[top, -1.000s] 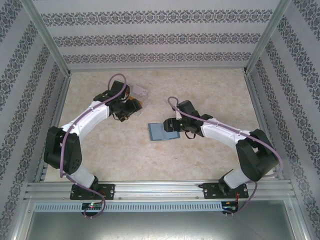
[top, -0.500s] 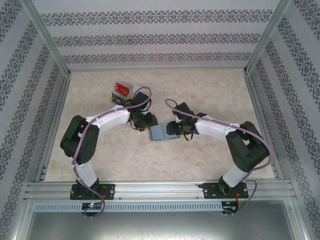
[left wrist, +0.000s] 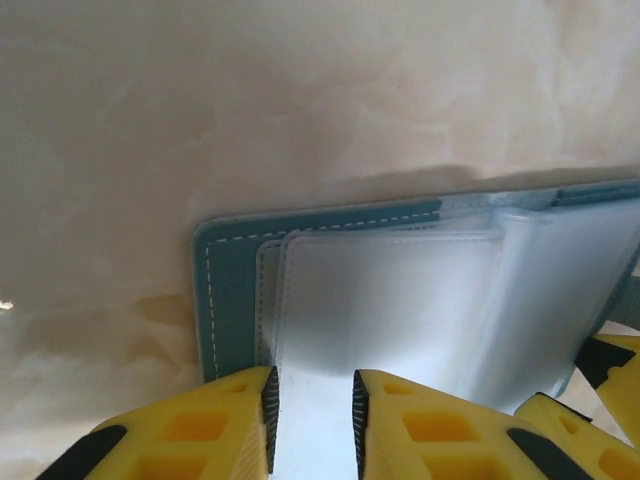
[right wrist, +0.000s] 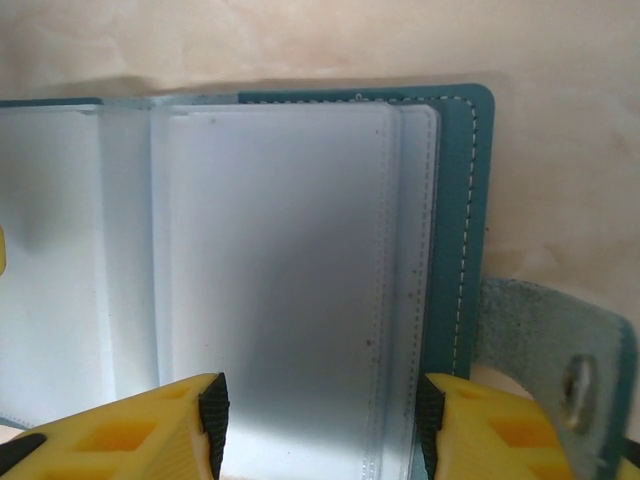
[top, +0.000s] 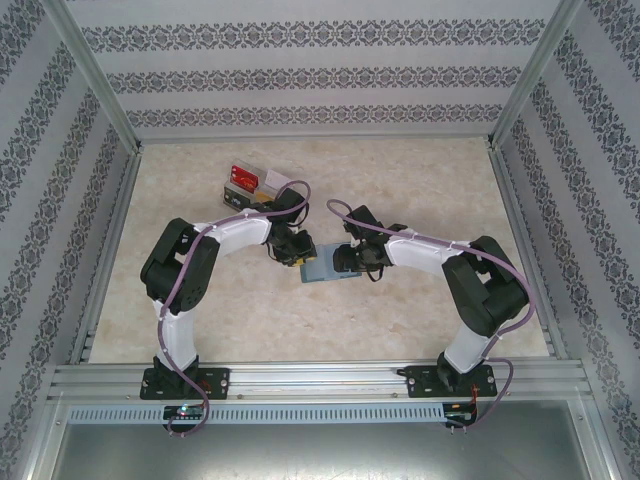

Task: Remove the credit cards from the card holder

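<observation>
The card holder (top: pixel 325 268) lies open at the table's middle, a teal-blue wallet (left wrist: pixel 228 290) with clear plastic sleeves (right wrist: pixel 280 260) fanned across it. No card shows inside the sleeves that I can see. My left gripper (top: pixel 297 251) is at the wallet's left end, its jaws open a little (left wrist: pixel 312 410) over a clear sleeve. My right gripper (top: pixel 349 258) is at the right end, open wide (right wrist: pixel 320 415) above the sleeves. A red credit card (top: pixel 241 174) lies at the back left on a clear tray (top: pixel 262 183).
The wallet's snap tab (right wrist: pixel 560 375) sticks out to the right on the marble-look tabletop (top: pixel 420 180). Metal frame rails and patterned walls close in the table on three sides. Bare table lies in front of the wallet and at the back right.
My left arm has swung from the tray at the back left down to the wallet's left end. The right gripper stayed at the wallet, which shifted slightly.
</observation>
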